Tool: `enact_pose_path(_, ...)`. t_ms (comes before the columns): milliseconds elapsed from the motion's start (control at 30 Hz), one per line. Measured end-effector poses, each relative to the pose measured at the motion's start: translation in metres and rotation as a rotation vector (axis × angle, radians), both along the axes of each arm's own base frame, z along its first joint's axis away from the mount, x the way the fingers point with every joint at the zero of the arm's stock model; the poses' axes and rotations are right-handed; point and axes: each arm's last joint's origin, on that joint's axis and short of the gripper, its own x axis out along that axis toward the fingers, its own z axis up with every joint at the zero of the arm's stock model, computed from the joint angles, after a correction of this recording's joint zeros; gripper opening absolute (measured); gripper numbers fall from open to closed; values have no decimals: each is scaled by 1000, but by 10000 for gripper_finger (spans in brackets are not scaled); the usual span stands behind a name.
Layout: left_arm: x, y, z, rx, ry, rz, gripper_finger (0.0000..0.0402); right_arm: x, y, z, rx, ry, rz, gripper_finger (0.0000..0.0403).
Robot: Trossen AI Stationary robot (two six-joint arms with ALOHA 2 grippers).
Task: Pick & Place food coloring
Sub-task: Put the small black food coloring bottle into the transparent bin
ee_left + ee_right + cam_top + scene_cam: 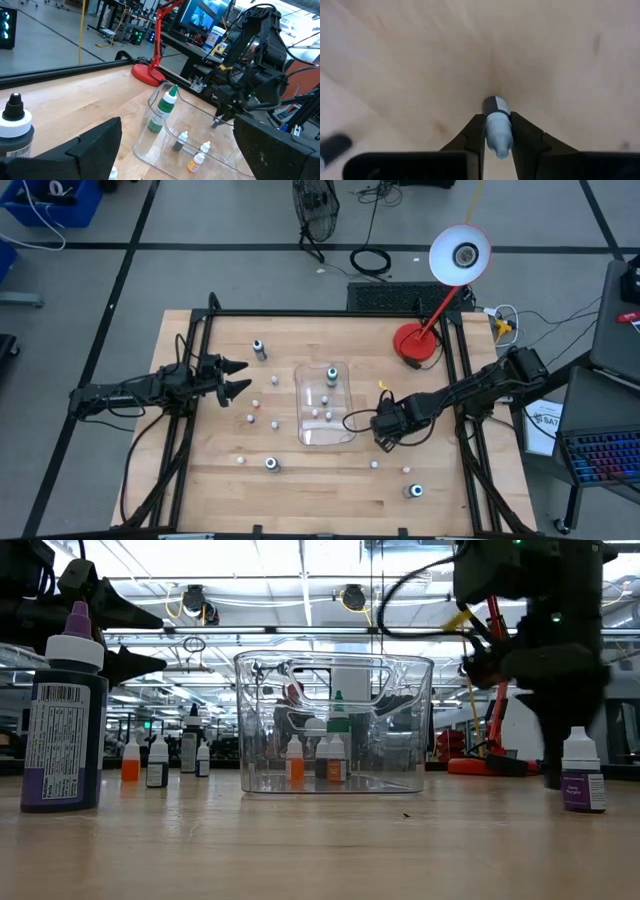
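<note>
Low over the table (200, 480), a small pale-capped food coloring bottle (497, 125) is being pinched between the closed-in fingers (475, 137) of the right gripper (385, 436), just beside the clear tray (345, 435), left gripper (238, 377) being held wide open, empty, near the table's left side.

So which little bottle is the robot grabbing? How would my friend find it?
Find the clear plastic tray mid-table, then the right gripper just beside it, on the red lamp's side. Pinched between its fingers is a tiny bottle with a pale cap, the only one being held; the others stand loose.
</note>
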Motion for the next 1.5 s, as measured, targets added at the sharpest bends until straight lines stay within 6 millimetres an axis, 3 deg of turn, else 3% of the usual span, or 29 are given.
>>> enact_pose_path(133, 0, 0, 0, 0, 1, 0, 379, 19, 1, 29, -120, -97, 93, 51)
enact_pose_path(500, 0, 0, 0, 0, 0, 0, 379, 84, -7, 173, -366, -572, 371, 51)
enact_pose_path(667, 0, 0, 0, 0, 0, 1, 379, 118, -17, 198, -403, -556, 489, 51)
enact_pose_path(833, 0, 0, 0, 0, 1, 0, 379, 156, -32, 186, -294, -364, 655, 51)
enact_pose_path(900, 0, 0, 0, 0, 1, 0, 379, 162, -38, 168, -222, -217, 770, 51)
enact_pose_path(1000, 0, 0, 0, 0, 0, 0, 379, 168, -51, 138, -136, -59, 785, 51)
enact_pose_path(1200, 0, 0, 0, 0, 1, 0, 379, 174, -71, 99, -87, 14, 743, 51)
enact_pose_path(1500, 0, 0, 0, 0, 0, 0, 379, 170, -77, 48, -28, 15, 755, 51)
